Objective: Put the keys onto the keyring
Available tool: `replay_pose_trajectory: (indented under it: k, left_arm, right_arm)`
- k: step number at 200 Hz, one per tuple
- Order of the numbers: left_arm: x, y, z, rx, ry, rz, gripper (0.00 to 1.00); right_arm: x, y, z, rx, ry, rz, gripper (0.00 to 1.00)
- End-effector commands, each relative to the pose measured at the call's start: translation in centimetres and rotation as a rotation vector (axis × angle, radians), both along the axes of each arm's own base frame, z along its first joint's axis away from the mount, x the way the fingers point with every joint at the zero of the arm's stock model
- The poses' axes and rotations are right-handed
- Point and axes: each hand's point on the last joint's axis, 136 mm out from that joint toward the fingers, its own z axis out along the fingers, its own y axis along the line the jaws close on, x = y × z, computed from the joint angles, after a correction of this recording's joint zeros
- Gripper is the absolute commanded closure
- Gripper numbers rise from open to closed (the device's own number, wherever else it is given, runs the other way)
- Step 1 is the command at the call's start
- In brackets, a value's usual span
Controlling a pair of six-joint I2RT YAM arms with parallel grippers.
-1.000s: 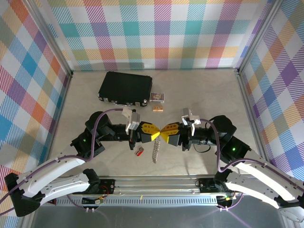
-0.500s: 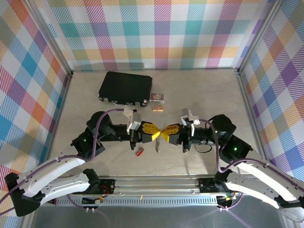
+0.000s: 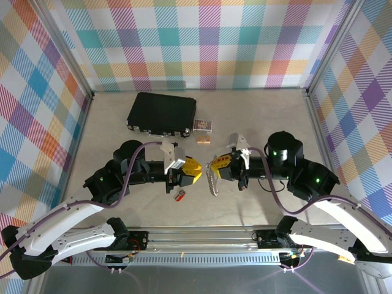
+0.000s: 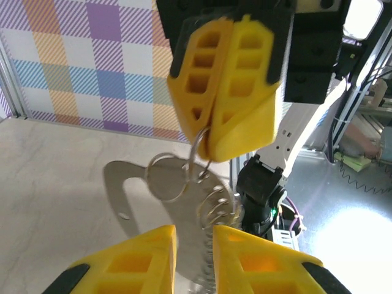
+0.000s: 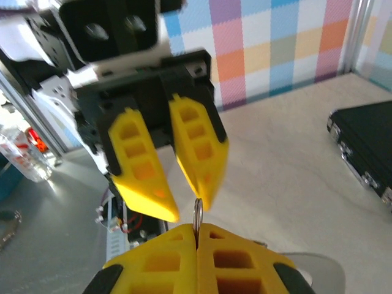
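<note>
A flat metal piece with a row of rings hangs in the air from my right gripper (image 3: 214, 166), which is shut on a wire ring (image 5: 197, 211). In the left wrist view, a wide, flat metal plate and coiled rings dangle under the right gripper's closed yellow fingers (image 4: 245, 92). My left gripper (image 3: 197, 171) faces it a short way to the left, its fingers (image 5: 138, 165) apart and holding nothing. The keyring (image 3: 179, 195), a small red tag, lies on the table just below the left gripper.
A black case (image 3: 162, 114) lies at the back left. A small card box (image 3: 203, 125) and a tan block (image 3: 204, 139) sit beside it. The metal rail (image 3: 202, 236) runs along the near edge, and chequered walls close in three sides.
My left gripper has opened and let go of the metal piece. The right gripper has turned and now carries the piece alone, slightly further right.
</note>
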Motion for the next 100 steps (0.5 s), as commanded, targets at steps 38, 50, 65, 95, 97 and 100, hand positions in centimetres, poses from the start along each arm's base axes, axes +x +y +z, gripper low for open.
replay_pose_trajectory:
  k: [38, 50, 65, 95, 97, 100]
  left_arm:
    - [-0.7, 0.5, 1.5, -0.015, -0.037, -0.018, 0.74]
    - [-0.6, 0.2, 1.5, -0.018, -0.034, -0.019, 0.73]
    - [-0.5, -0.1, 1.7, -0.029, -0.03, -0.027, 0.72]
    - [-0.5, -0.6, 1.7, -0.033, -0.019, -0.046, 0.72]
    - [-0.5, -0.6, 1.6, -0.031, -0.018, -0.046, 0.72]
    - [-0.4, -0.6, 1.6, -0.03, -0.018, -0.046, 0.72]
  right_arm:
    - [-0.1, -0.6, -0.8, -0.12, -0.083, 0.005, 1.0]
    - [-0.2, -0.4, -1.0, -0.134, -0.088, 0.016, 1.0]
    - [-0.2, -0.1, -1.3, -0.157, -0.105, 0.024, 1.0]
    - [-0.2, 0.3, -1.2, -0.177, -0.124, 0.029, 1.0]
    - [-0.2, 0.3, -1.2, -0.176, -0.125, 0.03, 1.0]
    - [-0.2, 0.3, -1.2, -0.178, -0.125, 0.03, 1.0]
